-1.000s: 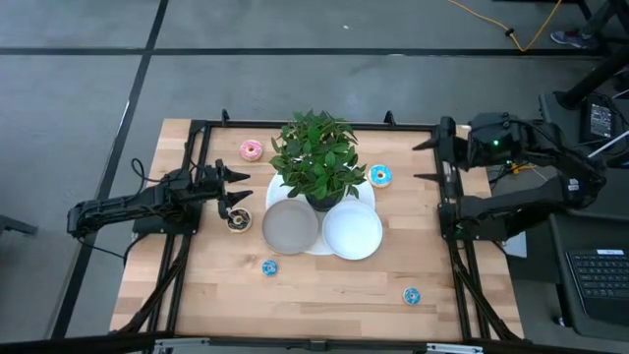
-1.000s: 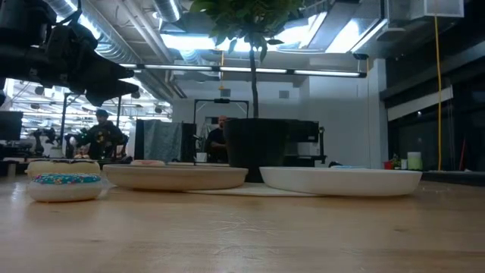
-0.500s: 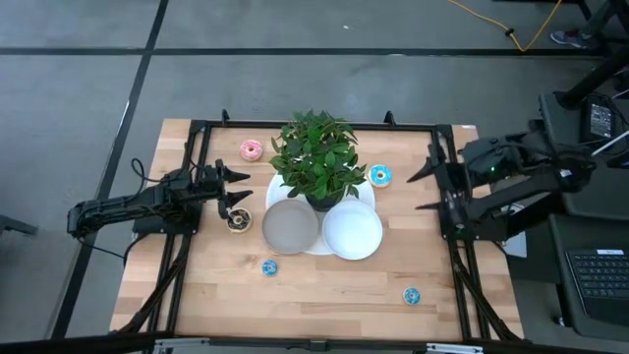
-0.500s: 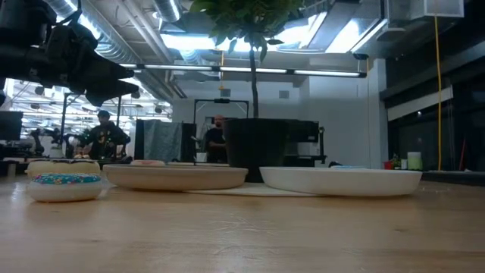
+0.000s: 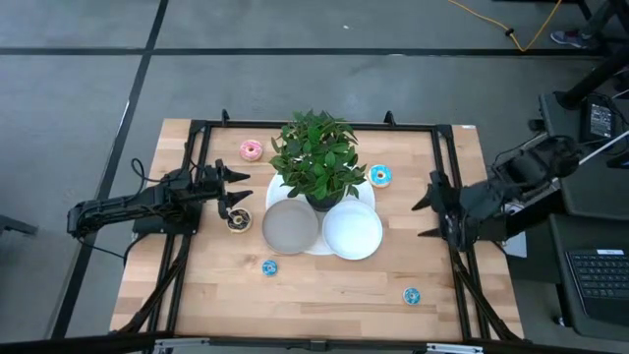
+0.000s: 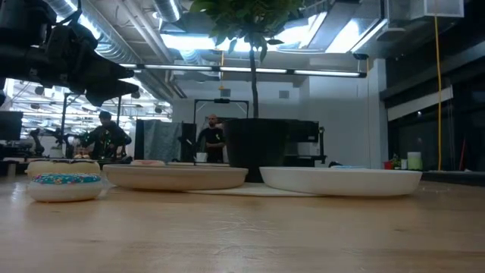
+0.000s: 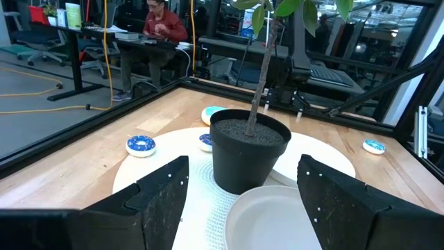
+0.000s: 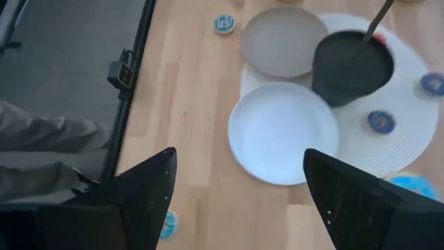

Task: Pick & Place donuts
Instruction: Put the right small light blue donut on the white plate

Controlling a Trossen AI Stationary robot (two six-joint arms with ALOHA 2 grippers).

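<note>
1. A light wooden table point(image 5: 324, 280) carries a round white woven mat point(image 7: 208, 182) at its middle, and on the mat stands a leafy green plant in a black pot point(image 5: 316, 157).
2. On the near side of the pot a round grey plate point(image 5: 289, 226) lies to the left and a round white plate point(image 5: 352, 230) to the right, their rims just beside each other.
3. A pink-iced donut point(image 5: 251, 149) lies far left of the plant; a larger light-blue-iced donut point(image 5: 379, 176) lies on the mat's right edge.
4. A chocolate-brown donut point(image 5: 237, 221) sits just left of the grey plate.
5. Two mini blue donuts lie on the near boards, one point(image 5: 269, 266) near the grey plate, the other point(image 5: 411, 295) towards the near right corner.
6. Two further small blue donuts point(image 8: 381, 121) rest on the mat beside the pot.
7. The left gripper point(image 5: 236, 191) hovers at the table's left above the brown donut, jaws parted and holding nothing.
8. The right gripper point(image 5: 427, 218) hangs at the table's right edge, right of the white plate, jaws spread wide and empty.
9. People stand in the room beyond.
</note>
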